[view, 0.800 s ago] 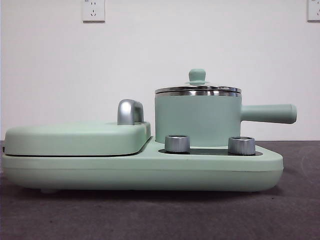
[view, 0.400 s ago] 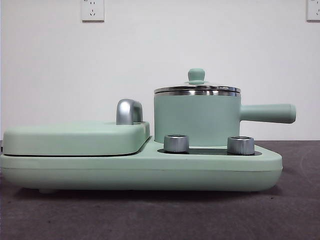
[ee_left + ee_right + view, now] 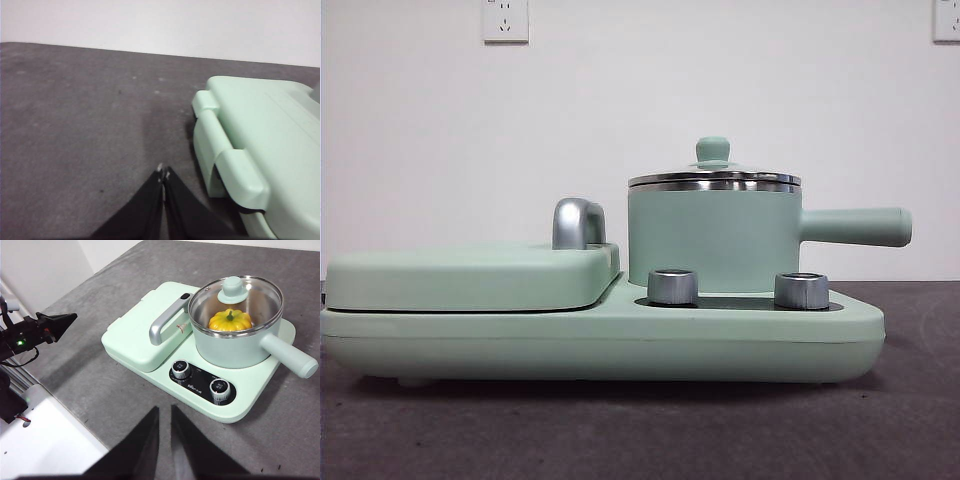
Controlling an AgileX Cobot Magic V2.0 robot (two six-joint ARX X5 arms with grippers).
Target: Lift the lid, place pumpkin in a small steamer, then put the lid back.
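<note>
The small steamer stands on the right side of the mint-green cooker base, its long handle pointing right. The lid sits on the steamer. In the right wrist view the pumpkin shows through the lid, inside the steamer. My right gripper is empty, high and well back from the cooker, its jaws all but together. My left gripper is shut and empty above the grey table beside the cooker's flat-cover end; it also shows in the right wrist view.
A large flat mint-green cover with a chrome handle fills the cooker's left half. Two steel knobs sit on the front panel. A white ledge borders the table's edge.
</note>
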